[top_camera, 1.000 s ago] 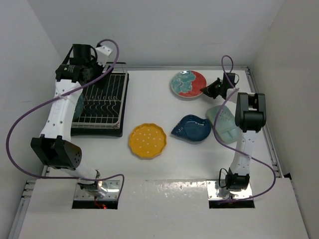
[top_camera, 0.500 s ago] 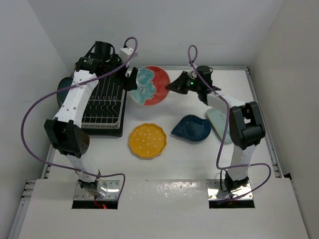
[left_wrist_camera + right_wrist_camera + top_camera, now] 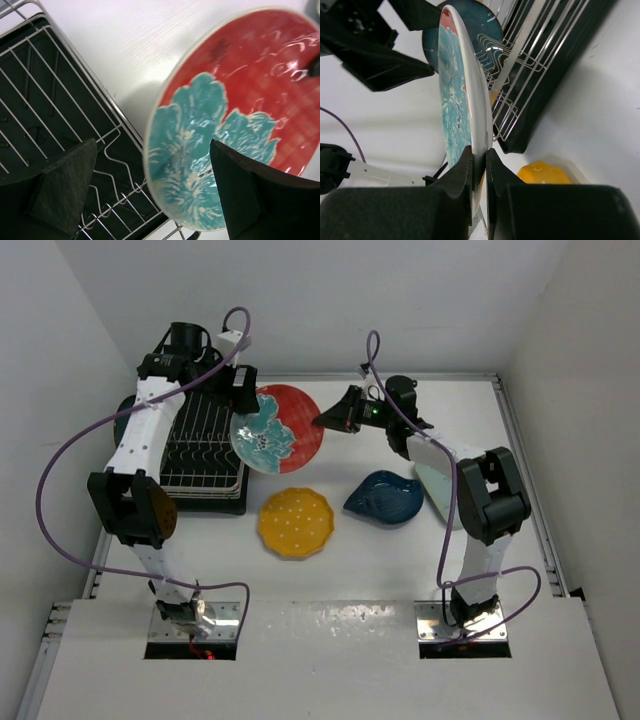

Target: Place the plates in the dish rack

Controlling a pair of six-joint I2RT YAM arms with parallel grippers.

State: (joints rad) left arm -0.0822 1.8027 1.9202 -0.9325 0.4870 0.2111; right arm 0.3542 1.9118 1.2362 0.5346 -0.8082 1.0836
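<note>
My right gripper [image 3: 325, 420] is shut on the rim of the red-and-turquoise plate [image 3: 277, 428] and holds it tilted in the air over the right edge of the dish rack [image 3: 200, 455]. In the right wrist view the gripper [image 3: 479, 155] pinches the plate [image 3: 455, 100] edge-on. My left gripper [image 3: 244, 400] is open, and its fingers straddle the plate's other rim [image 3: 200, 125] without closing. The dark teal plate [image 3: 123, 420] stands at the rack's left side. The yellow plate [image 3: 295, 522], the blue leaf plate [image 3: 385, 498] and the mint plate [image 3: 440, 480] lie on the table.
The rack's wire bars [image 3: 50, 100] sit in a black tray right under the held plate. White walls close in the table at the back and on both sides. Purple cables loop off both arms.
My right gripper picked the red-and-turquoise plate up from the back of the table and carried it left to the rack's right edge. My left arm swung right to meet it.
</note>
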